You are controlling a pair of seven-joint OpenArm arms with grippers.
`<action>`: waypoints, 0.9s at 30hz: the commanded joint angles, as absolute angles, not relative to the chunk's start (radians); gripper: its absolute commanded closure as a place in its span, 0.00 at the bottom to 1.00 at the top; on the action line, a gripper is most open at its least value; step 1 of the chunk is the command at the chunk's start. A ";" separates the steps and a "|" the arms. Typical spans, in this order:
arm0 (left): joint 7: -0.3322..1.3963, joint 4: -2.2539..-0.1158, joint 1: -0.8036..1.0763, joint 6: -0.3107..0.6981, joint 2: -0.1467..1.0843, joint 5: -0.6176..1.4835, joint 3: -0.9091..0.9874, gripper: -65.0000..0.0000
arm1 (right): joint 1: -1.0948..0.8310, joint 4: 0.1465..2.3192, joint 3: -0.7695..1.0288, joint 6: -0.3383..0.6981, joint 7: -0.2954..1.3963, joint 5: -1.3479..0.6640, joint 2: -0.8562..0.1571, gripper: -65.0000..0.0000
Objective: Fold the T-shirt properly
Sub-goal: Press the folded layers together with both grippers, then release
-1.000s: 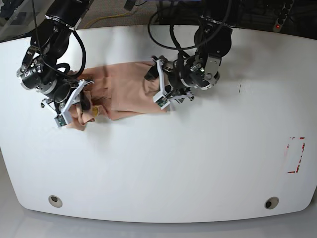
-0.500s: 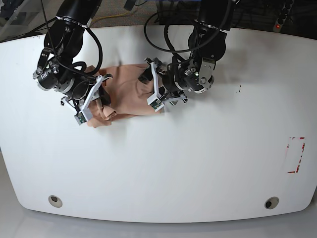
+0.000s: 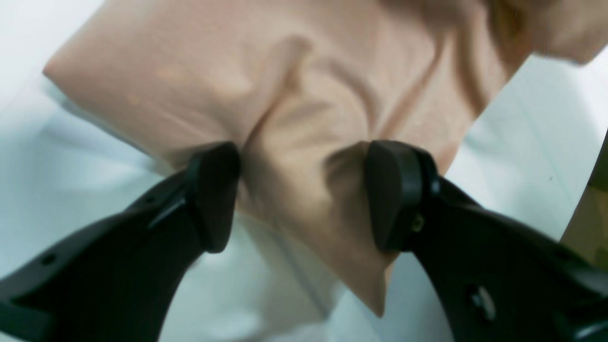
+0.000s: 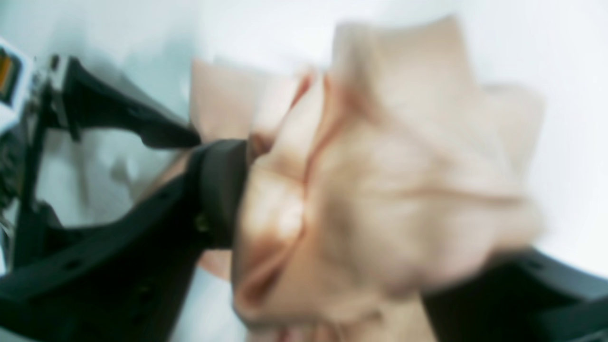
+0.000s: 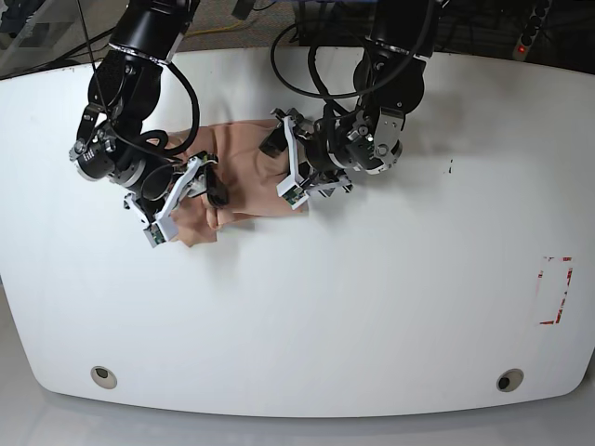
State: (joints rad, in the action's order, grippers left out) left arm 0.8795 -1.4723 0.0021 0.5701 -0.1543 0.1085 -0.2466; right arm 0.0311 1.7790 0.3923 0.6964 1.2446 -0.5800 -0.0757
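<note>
The T-shirt is bunched between both jaws, pinched by neither pair, its length lying between them.

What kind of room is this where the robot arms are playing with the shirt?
Probably a robot lab or test bench. Two black arms work a peach T-shirt on a plain white table, loose cables hang behind them, and red tape marks sit near the table's edge.

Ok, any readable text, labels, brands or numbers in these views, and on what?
None can be read.
The T-shirt shows no print or legible tag in any view.
The red marking at the table edge is an outline, not letters.
The right wrist view is too blurred for any text.
</note>
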 commanded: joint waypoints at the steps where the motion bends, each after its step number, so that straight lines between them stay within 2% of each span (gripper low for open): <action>1: 0.875 -1.474 0.001 0.570 -0.157 0.094 -0.248 0.40 | 0.045 1.796 0.328 0.698 1.222 -0.601 -0.082 0.34; 6: 0.842 -1.474 0.002 0.570 -0.157 0.094 -0.246 0.40 | 0.041 1.805 0.220 0.698 1.221 -0.599 -0.084 0.24; 13: 0.835 -1.492 0.013 0.573 -0.157 0.096 -0.242 0.40 | 0.021 1.874 0.223 0.698 1.194 -0.604 -0.084 0.24; 21: 0.835 -1.670 0.042 0.576 -0.157 0.156 -0.104 0.40 | -0.008 1.883 0.315 0.698 1.194 -0.607 -0.091 0.24; 27: 0.835 -1.739 0.042 0.576 -0.053 0.242 -0.045 0.40 | -0.016 1.868 0.337 0.698 1.194 -0.599 -0.105 0.24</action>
State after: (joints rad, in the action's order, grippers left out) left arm 0.8467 -1.7088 0.0532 0.5743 -0.0738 0.2260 -0.0551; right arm -0.0357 1.8618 0.3405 0.6926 1.2198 -0.5755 -0.0940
